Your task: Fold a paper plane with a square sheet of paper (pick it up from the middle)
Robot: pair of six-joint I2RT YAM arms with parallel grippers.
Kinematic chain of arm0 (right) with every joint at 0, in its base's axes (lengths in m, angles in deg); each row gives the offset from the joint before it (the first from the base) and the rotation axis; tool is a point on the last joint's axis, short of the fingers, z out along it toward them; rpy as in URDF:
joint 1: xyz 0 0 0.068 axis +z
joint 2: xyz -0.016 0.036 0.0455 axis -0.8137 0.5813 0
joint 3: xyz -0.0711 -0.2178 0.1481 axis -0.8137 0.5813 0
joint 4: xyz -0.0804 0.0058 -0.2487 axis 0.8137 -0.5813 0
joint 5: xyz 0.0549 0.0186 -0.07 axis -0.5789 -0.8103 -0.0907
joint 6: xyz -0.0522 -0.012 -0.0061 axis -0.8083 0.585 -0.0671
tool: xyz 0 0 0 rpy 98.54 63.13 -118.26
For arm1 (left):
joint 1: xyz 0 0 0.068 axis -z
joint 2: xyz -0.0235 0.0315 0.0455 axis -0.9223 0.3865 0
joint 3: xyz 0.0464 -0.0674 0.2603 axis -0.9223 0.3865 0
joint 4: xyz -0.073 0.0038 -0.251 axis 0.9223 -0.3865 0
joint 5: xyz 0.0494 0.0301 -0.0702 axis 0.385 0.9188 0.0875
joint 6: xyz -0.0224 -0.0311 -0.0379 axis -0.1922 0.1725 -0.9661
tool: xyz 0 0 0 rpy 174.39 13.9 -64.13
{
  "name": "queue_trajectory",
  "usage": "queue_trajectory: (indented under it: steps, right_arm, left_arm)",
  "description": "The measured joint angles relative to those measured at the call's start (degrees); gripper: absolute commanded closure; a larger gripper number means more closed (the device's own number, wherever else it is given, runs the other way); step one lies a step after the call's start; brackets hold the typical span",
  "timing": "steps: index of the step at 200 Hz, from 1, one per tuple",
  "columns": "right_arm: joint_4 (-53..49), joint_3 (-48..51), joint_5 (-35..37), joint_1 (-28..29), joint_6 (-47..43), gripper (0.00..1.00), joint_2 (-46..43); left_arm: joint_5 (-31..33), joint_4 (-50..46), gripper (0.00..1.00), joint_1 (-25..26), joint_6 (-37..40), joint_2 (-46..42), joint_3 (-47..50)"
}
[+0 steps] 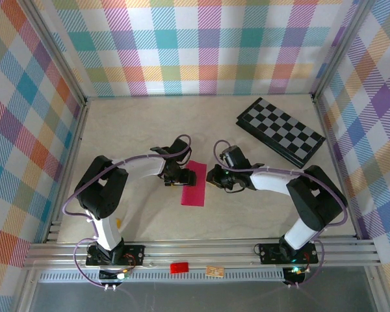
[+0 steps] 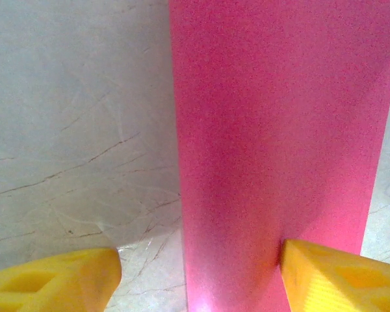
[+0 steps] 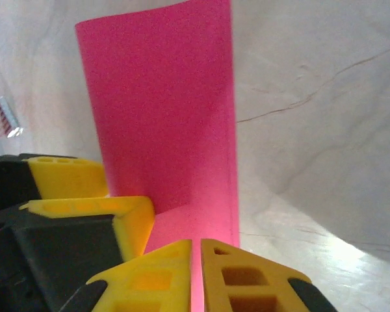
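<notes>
Square sheet of paper (image 1: 194, 184), thin, matte, magenta-pink, seen from above as a narrow upright strip at mid-table, between the two grippers and well apart from the black-and-grey checkerboard (image 1: 281, 130) at the far right of the pale marbled table (image 1: 136, 130). Left gripper (image 2: 199, 276), yellow-fingered, jaws spread wide: one finger over bare table just beside the strip's edge, the other on or just over the pink surface, contact not certain from this view; nothing gripped. Right gripper (image 3: 195, 273), jaws nearly shut with a thin sliver of pink between the yellow tips, but holding nothing, just above the sheet's right edge; beyond the tips, paper lying flat on the table. Judged stage: an early lengthwise fold, no pointed nose formed yet. Possible failures from here: slip of the thin edge out of a narrow pinch, caused by a pull across the smooth paper; sliding or turning of the whole sheet on the slick tabletop, caused by the open left jaws giving little hold-down; a skewed crease, caused by a flap coming down off the centre line; a crumple or tear at a pinch, caused by lifting against a pinned far side.
</notes>
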Motion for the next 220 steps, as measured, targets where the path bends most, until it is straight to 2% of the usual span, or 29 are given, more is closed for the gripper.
queue_trajectory:
  steps: [42, 220]
  right_arm:
    - [-1.03, 4.09, 3.41, -0.24, 0.24, 0.84, -4.57]
    - [-1.55, 4.96, 3.50, -0.44, 1.05, 0.80, -6.10]
  left_arm:
    - [0.09, -0.74, 0.30, 0.02, 0.44, 0.52, -0.63]
    - [1.57, -1.86, 0.28, 0.66, -0.26, 2.25, -1.75]
